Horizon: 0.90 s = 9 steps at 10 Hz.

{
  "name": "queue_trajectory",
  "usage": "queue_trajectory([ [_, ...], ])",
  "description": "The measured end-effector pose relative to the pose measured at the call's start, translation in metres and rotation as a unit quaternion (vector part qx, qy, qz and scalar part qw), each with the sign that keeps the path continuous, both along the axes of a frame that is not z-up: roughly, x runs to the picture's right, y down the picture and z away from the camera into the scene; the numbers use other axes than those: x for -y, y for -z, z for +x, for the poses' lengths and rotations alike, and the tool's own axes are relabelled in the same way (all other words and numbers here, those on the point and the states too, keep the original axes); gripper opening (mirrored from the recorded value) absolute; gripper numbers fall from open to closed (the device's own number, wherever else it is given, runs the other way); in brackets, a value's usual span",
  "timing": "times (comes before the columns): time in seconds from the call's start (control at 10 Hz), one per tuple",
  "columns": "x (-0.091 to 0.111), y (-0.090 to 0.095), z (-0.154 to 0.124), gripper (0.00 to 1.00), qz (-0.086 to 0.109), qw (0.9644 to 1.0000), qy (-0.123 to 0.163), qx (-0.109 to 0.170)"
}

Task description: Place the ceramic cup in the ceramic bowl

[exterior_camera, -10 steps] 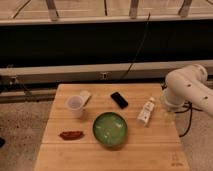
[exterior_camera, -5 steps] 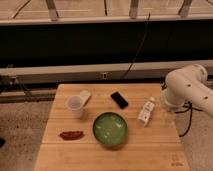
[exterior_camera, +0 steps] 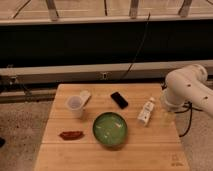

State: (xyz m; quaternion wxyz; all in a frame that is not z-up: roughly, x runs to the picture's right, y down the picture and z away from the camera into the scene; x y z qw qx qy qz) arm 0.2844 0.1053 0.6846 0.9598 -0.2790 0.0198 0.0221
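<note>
Your gripper (exterior_camera: 166, 115) hangs at the right edge of the wooden table (exterior_camera: 150, 150), fingers spread and holding nothing. The ceramic cup (exterior_camera: 75, 106) stands well apart from it, at the left of the frame, upright with its mouth up. You will likely have to reach left across the whole tabletop. The white bottle (exterior_camera: 146, 111) lies just beside the gripper on that line, so pass above it. The ceramic bowl (exterior_camera: 110, 130) sits near the cup, to its lower right.
</note>
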Motion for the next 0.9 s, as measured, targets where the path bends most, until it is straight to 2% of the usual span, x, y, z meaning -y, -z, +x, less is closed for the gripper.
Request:
queue_trajectory([
  [0.5,0.004,0.0,-0.004,0.8,0.004,1.0,0.009,0.0],
  [0.9,0.026,-0.009,-0.055,0.8,0.019,0.9981,0.056,0.016],
])
